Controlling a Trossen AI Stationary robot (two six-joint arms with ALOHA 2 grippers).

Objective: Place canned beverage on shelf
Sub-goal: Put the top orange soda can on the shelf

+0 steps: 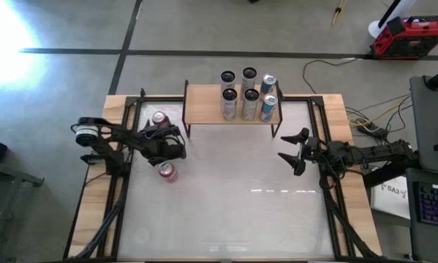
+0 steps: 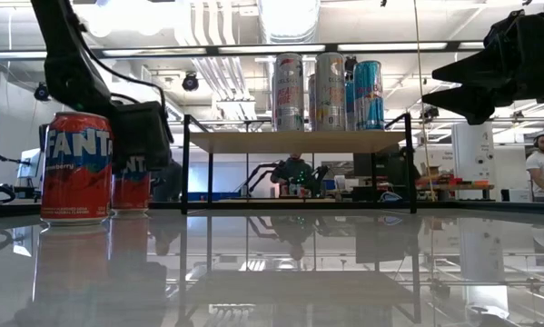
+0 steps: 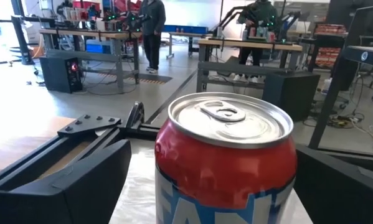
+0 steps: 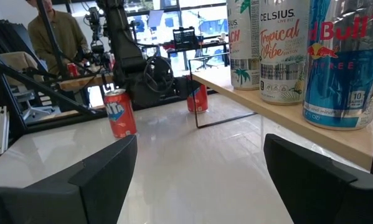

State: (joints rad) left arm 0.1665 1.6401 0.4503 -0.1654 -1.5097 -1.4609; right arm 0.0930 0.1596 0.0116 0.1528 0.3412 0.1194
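- Seen from above, a glossy white tabletop point(image 1: 226, 197) with light wooden side strips fills the middle of the scene, with one dark robot arm at each side.
- A small low shelf point(image 1: 204, 106), a light tan rectangular wooden top on thin black metal legs, stands at the tabletop's 12 o'clock edge.
- Six tall slim beverage cans point(image 1: 246, 95) stand upright in a cluster on the right half of the shelf top. The silver ones are printed with Celsius, and the two blue and silver ones are Red Bull.
- The left gripper point(image 1: 166, 141) sits at about 9 o'clock on the tabletop, low over the surface, just in front of the shelf's left end.
- Its fingers point(image 3: 80, 186) are spread wide on either side of a short red Fanta can with a silver top point(image 3: 226, 162). The can stands upright between them, and I cannot tell whether either finger touches it.
- In the overhead view only the top of that can point(image 1: 159, 117) shows, beside the gripper and near the shelf's left legs.
- A second short red Fanta can point(image 1: 167, 172) stands upright on the tabletop just beside the gripper, on the side away from the shelf.
- The right gripper point(image 1: 292, 150) waits at about 3 o'clock, raised above the tabletop, near the shelf's right end.
- Its fingers point(image 4: 93, 180) are partly spread and hold nothing.
- Beyond the tabletop, the room shows workbenches, other robot arms and a few people standing.
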